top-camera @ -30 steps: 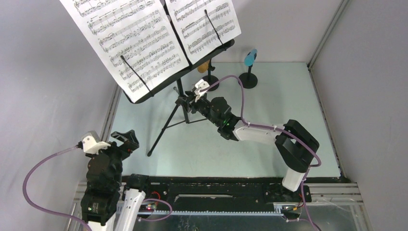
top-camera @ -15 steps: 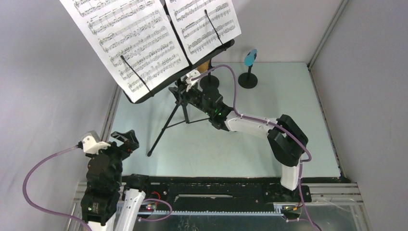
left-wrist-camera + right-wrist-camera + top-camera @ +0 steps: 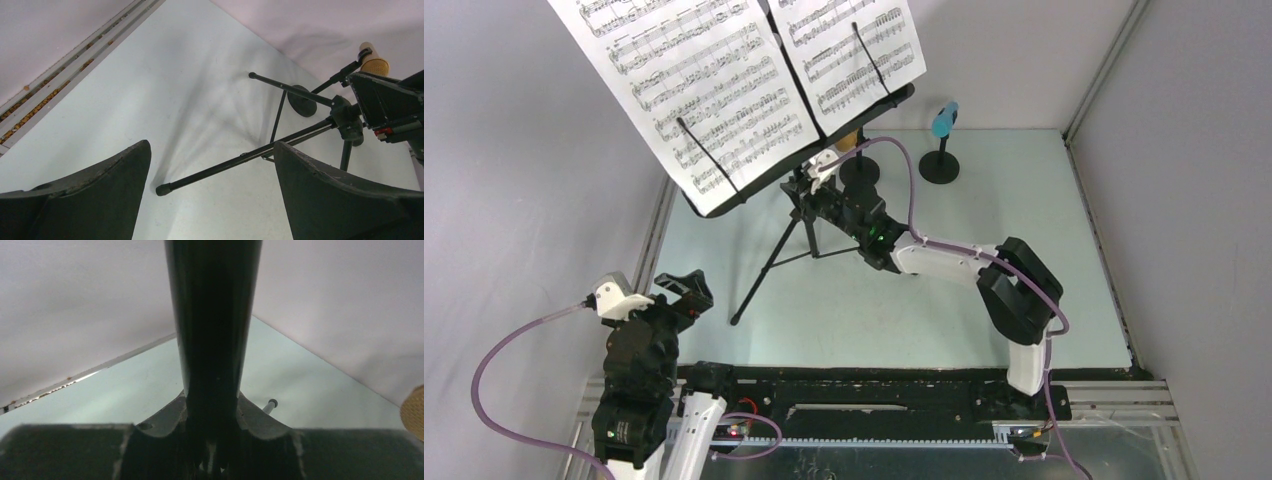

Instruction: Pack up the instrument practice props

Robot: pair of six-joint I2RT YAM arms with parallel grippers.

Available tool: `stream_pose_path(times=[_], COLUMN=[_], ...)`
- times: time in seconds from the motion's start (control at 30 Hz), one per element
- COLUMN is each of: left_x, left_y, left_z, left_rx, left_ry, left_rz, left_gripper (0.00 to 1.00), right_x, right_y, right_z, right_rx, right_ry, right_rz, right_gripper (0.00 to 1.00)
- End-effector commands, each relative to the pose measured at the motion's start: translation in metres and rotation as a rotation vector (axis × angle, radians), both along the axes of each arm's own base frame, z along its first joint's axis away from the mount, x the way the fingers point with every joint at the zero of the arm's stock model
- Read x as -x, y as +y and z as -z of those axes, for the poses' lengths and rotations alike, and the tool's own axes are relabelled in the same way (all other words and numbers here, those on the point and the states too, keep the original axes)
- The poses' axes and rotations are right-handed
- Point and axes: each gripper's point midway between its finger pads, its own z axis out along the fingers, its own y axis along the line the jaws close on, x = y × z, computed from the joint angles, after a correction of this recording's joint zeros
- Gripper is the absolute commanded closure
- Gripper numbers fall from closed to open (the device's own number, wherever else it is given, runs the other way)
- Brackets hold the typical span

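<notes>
Far left: left gripper (image 3: 682, 290) near the pale green table (image 3: 874, 310) front edge, jaws spread wide, holding nothing. Centre: black metal tripod music stand (image 3: 212, 340) upright, white sheet-music pages (image 3: 694, 90) on its desk. The right gripper (image 3: 806, 190) is clenched on its centre post. Right: light-blue toy microphone (image 3: 944, 118) at the back.

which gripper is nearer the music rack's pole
Right. The right gripper straddles the pole just under the desk; the left gripper sits open near the table's near-left corner, apart from the legs.
</notes>
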Motion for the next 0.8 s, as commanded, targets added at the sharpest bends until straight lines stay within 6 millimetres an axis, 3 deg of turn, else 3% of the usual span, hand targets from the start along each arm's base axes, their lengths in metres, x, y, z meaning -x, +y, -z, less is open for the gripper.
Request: stream_pose_path(times=[0.0, 0.13, 0.37, 0.77], left_x=[-0.005, -0.005, -0.006, -0.014], left_y=[-0.002, -0.002, -0.001, -0.004], left_z=[-0.001, -0.001, 0.0, -0.005], left_rx=[-0.009, -0.009, -0.009, -0.05], left_ry=[-0.013, -0.013, -0.011, 0.005], left_rz=[0.009, 0.009, 0.007, 0.037], left_gripper=[0.0, 0.0, 0.0, 0.0], right_x=[0.007, 0.011, 0.024, 0.037], right_y=[-0.028, -0.06, -0.118, -0.22], right_z=[-0.01, -0.013, 0.005, 0.018], right_rx=[0.043, 0.073, 0.152, 0.119], right_ry=[-0.033, -0.009, 0.045, 0.106], right_rz=[0.102, 0.201, 0.395, 0.791], right_gripper=[1.0, 1.0, 1.0, 1.0])
